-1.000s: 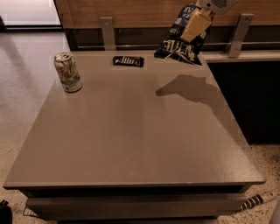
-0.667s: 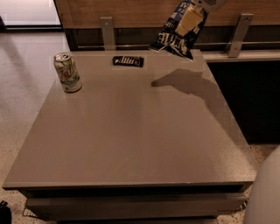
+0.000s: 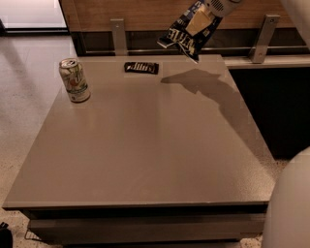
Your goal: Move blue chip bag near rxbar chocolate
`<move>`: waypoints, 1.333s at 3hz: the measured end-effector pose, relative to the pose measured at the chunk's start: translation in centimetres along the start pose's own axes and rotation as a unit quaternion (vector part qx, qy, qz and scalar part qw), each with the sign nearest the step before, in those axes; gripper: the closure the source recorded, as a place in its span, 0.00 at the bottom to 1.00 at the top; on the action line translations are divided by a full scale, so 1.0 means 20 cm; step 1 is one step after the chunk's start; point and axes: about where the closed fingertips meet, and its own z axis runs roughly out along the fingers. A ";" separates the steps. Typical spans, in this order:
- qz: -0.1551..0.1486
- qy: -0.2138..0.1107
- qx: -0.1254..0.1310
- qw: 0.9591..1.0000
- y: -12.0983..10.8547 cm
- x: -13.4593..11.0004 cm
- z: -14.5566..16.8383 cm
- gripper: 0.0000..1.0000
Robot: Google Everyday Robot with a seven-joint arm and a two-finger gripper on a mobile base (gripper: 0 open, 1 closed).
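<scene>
Saw gripper [image 3: 202, 18] cut off at top edge, jaws closed on bag [image 3: 181, 38], hanging above grey table's [image 3: 145, 155] far side, right of bar [image 3: 141, 67]. Saw can [image 3: 74, 80] far left, wood wall [image 3: 121, 8] beyond.

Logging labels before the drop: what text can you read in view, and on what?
No text reads clearly.
Blue chip bag, held aloft in the claw at top: large white letters, unreadable.
Rxbar chocolate: white lettering, too small.
Can: green markings, unreadable.
</scene>
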 end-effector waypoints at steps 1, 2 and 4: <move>0.030 -0.007 0.007 1.000 -0.01 0.01 0.14 1.00; 0.058 -0.007 -0.003 0.998 0.01 0.04 0.31 1.00; 0.059 -0.006 -0.006 0.998 0.02 0.04 0.33 0.77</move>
